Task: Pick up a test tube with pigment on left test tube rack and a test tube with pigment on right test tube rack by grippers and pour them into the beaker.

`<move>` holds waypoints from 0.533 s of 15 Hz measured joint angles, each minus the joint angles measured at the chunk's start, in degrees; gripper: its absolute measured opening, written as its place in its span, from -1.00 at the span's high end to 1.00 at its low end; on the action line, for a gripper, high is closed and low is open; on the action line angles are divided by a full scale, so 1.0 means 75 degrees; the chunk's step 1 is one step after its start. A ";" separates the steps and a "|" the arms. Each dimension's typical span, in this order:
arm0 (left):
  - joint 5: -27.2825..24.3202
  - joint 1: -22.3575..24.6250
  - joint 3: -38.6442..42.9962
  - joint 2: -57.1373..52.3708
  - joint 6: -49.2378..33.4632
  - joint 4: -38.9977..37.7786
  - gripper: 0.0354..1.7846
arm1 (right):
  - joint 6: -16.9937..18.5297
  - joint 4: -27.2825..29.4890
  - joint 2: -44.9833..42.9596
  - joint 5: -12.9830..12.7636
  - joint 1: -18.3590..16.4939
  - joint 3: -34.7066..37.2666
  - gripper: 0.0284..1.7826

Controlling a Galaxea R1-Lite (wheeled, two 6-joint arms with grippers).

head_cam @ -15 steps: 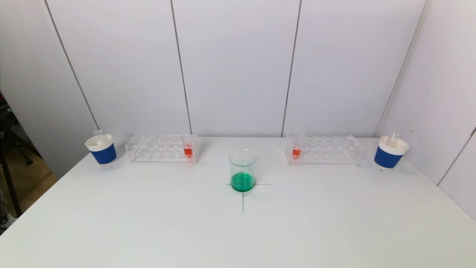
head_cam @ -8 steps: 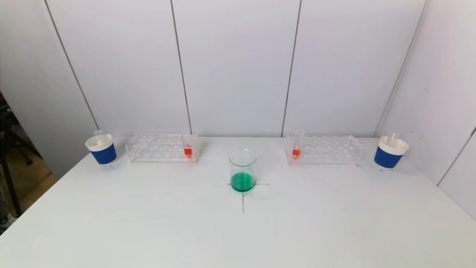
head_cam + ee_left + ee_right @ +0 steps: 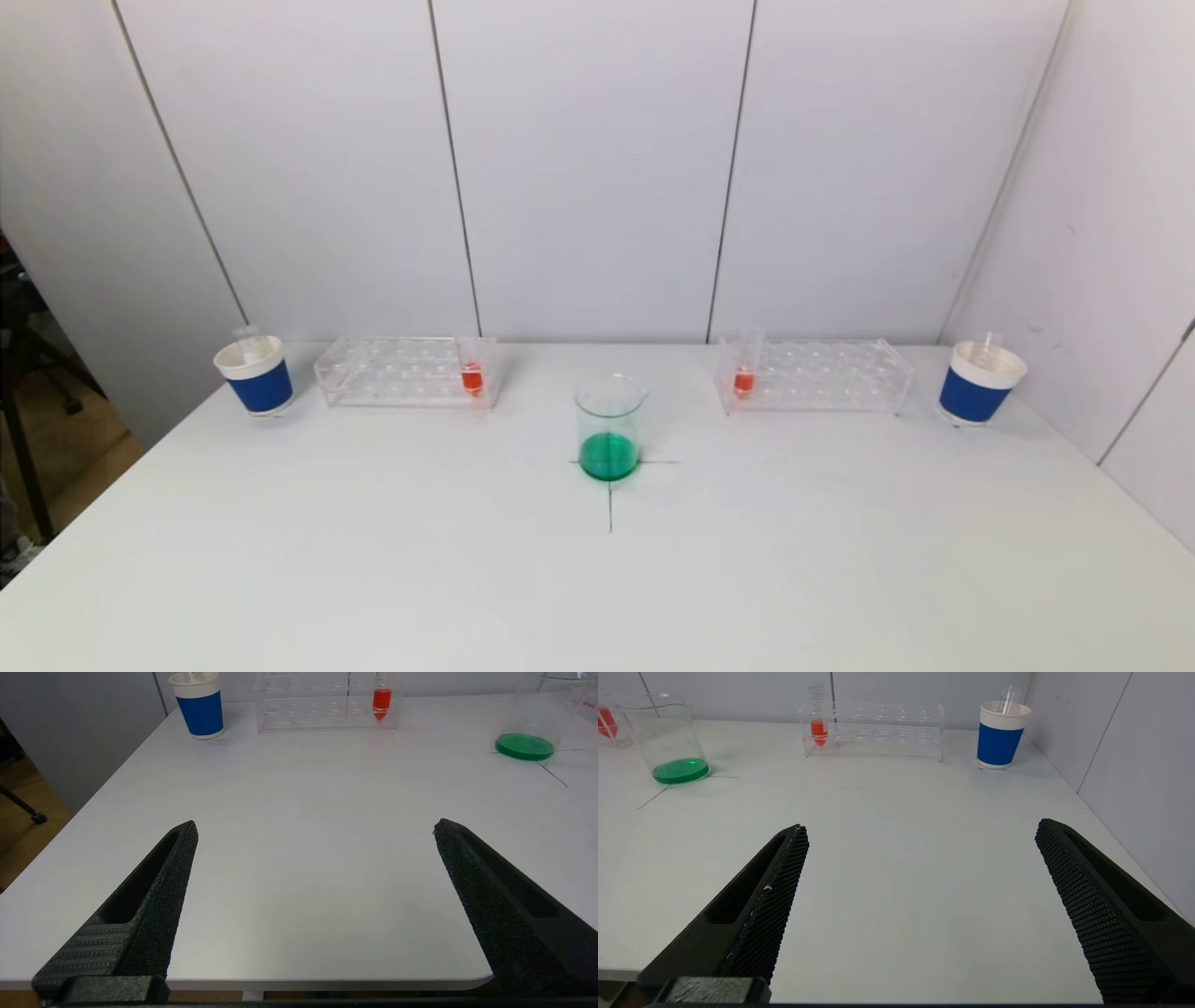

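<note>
Head view shows no arms; wrist views show left gripper (image 3: 315, 828) and right gripper (image 3: 922, 830) spread wide, empty, at table's near edge. Left tube (image 3: 472, 366) and right tube (image 3: 744, 362) upright in racks, seemingly tips down, flanking centre-frame beaker (image 3: 609, 427).

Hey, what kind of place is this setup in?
Probably a mock chemistry bench for robot trials: a glass beaker of green liquid, two clear test tube racks each holding an orange-filled tube, on a white table enclosed by plain panels.
</note>
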 joint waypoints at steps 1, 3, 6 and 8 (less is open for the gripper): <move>0.0000 0.0000 0.0005 0.0000 0.0000 -0.0008 -0.98 | 0.0000 0.0000 0.0000 -0.0003 0.0000 0.0000 -0.99; 0.0000 0.0000 0.0011 0.0000 0.0000 -0.0020 -0.98 | 0.0000 0.0003 0.0000 -0.0003 0.0000 0.0000 -0.99; 0.0000 0.0000 0.0020 0.0000 0.0005 -0.0031 -0.98 | -0.0021 -0.0010 0.0000 -0.0003 0.0000 0.0000 -0.99; 0.0000 0.0000 0.0020 0.0000 0.0003 -0.0031 -0.98 | -0.0054 -0.0010 0.0000 -0.0008 0.0000 0.0000 -0.99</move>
